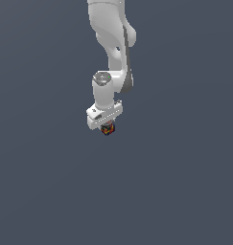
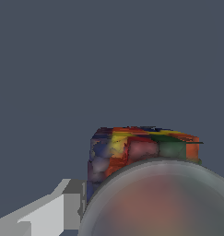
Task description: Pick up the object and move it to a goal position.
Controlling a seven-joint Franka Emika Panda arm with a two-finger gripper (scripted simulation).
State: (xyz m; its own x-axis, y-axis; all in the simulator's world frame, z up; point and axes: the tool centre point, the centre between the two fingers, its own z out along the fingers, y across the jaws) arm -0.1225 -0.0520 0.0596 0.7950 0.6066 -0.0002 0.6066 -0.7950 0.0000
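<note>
Directly under gripper: object

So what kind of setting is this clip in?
A bare simulated scene, not a real room: a flat, featureless grey-blue backdrop fills both views, the white arm looks like a smooth render, and the only item is the small multicoloured object at the gripper.

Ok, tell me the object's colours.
Object: dark with red, orange, yellow, green patches; clearest in wrist view.

Object just beneath pincer
</note>
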